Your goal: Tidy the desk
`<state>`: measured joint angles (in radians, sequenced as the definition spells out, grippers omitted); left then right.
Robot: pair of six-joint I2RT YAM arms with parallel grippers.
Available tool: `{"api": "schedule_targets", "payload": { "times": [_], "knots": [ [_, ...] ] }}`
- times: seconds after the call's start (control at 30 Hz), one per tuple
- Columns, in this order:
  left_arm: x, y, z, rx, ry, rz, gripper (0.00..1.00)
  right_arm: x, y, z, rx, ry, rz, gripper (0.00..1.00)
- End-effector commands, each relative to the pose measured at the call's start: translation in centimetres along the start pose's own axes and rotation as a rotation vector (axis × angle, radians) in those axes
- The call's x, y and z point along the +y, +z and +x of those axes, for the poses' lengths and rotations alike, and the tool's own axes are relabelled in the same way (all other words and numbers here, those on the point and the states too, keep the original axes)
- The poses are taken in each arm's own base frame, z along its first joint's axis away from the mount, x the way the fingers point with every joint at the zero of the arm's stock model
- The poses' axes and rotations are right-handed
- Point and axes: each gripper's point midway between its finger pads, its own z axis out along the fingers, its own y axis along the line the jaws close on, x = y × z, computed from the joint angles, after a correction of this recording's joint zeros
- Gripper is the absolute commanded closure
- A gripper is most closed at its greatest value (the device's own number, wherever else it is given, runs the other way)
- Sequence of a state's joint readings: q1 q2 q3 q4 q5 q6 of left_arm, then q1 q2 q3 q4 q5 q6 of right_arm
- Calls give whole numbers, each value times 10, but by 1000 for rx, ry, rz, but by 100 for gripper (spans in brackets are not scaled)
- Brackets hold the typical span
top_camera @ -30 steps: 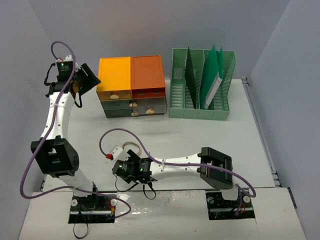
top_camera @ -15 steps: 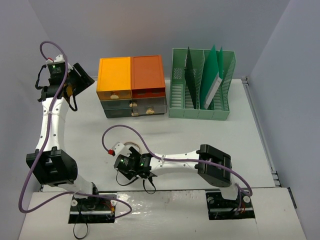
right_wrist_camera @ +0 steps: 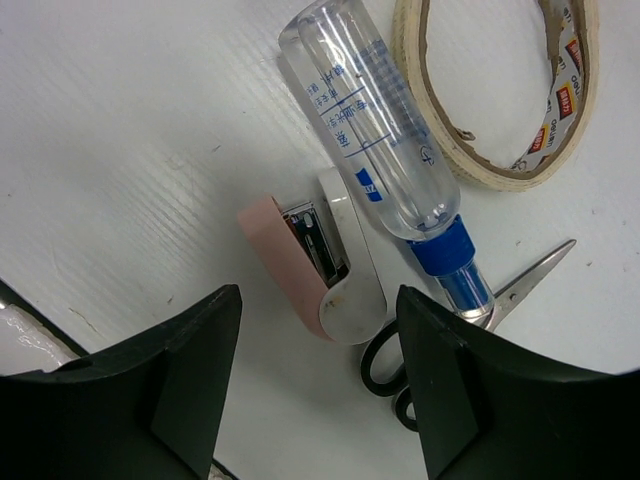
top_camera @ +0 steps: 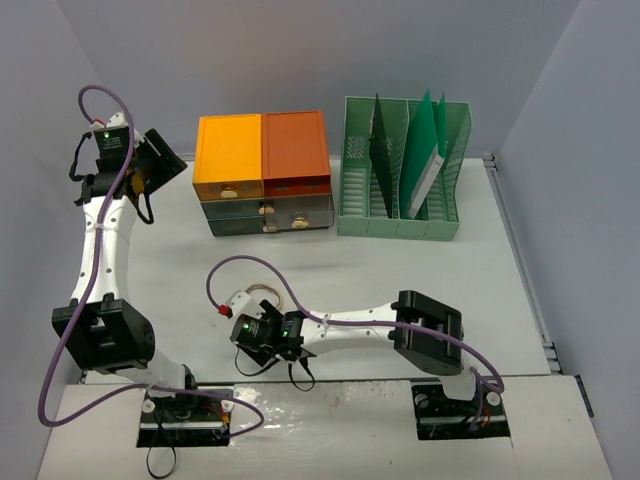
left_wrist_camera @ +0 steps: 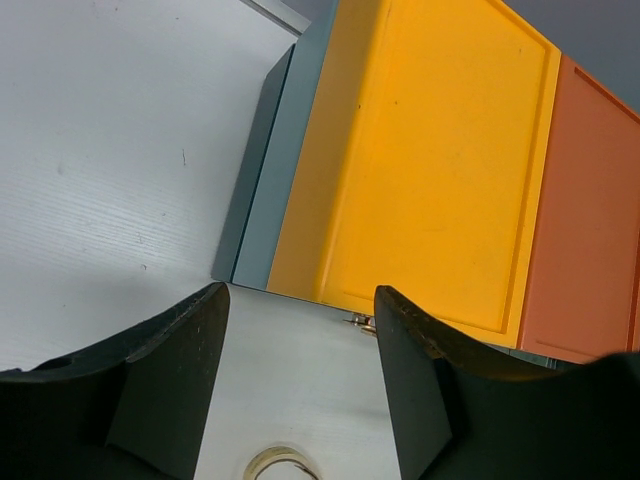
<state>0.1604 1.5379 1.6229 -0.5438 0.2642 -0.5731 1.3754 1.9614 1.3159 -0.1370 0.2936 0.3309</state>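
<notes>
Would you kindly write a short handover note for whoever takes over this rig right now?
Left claw: open, empty, raised beside the yellow-and-orange-topped drawer unit.
Right claw: open, empty, hovering over the clutter near the desk's front edge.
Things: bottle with blue cap, stapler, scissors and tape roll lie loose together on the desk. Folders stand in the green file rack.
Done: folders filed; the loose pile is not yet put away.
Left: pick up each loose item and stow it, probably in the drawers.
</notes>
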Motion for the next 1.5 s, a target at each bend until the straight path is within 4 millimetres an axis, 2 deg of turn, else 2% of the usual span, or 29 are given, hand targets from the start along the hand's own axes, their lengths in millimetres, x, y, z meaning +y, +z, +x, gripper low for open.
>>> {"api": "schedule_targets", "payload": {
  "times": [0.0, 0.43, 0.53, 0.87, 1.03, 1.17, 1.23, 1.27, 1.3, 1.4, 1.47],
  "knots": [
    [-11, -23, -24, -93, 36, 36, 44, 8, 1, -14, -51, 7, -26, 40],
    [-12, -24, -26, -96, 37, 38, 44, 15, 26, -3, -11, 3, -47, 42],
    [-11, -22, -25, -90, 37, 38, 44, 12, 25, -6, -25, 13, -30, 48],
    [-9, -17, -22, -83, 36, 33, 44, -3, 8, -17, -58, 47, 19, 82],
    [-7, -18, -23, -87, 34, 27, 44, -12, -19, -39, -102, 62, 45, 99],
    [-5, -17, -22, -88, 26, 25, 44, -20, -60, -82, -193, 89, 57, 100],
    [-4, -18, -23, -94, 26, 24, 44, -26, -71, -89, -205, 81, 74, 100],
    [-4, -18, -22, -91, 25, 23, 44, -27, -84, -105, -240, 86, 73, 100],
    [-4, -18, -23, -92, 26, 24, 44, -29, -91, -112, -257, 94, 76, 100],
    [-3, -18, -21, -88, 22, 22, 44, -44, -132, -152, -351, 118, 109, 100],
    [-3, -17, -21, -87, 22, 22, 44, -55, -149, -168, -383, 123, 153, 100]
  ]
}}
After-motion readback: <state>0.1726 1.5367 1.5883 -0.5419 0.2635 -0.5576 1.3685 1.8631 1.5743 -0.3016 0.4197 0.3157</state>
